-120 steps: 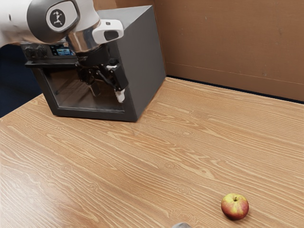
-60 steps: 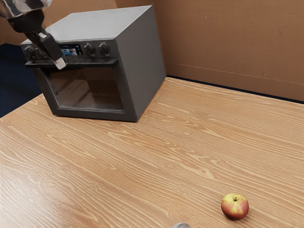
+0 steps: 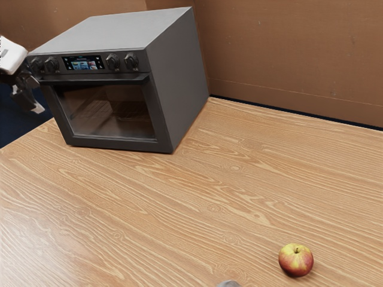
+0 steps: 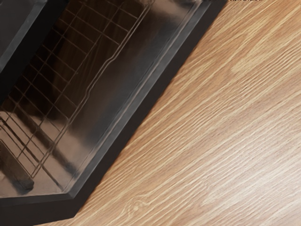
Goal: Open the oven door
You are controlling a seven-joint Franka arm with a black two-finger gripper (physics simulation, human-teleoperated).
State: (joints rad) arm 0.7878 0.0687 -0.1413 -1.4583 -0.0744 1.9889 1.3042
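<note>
At the exterior view's left edge my gripper hangs beside the front left corner of the grey oven, partly cut off by the frame; its opening cannot be made out. The oven door is closed, its dark bar handle running across the top under the knobs and display. Seen from my hand, the door's glass shows a wire rack behind it, and a dark bar crosses the corner nearest the rack. Nothing held is visible.
A wooden table carries the oven and, far from it near the front, a red-yellow apple. A brown wall stands behind. A small grey object pokes in at the exterior view's bottom edge.
My hand has swung from in front of the door, past the handle's left part, to beyond the oven's left corner in the exterior view. The door and apple have not moved.
</note>
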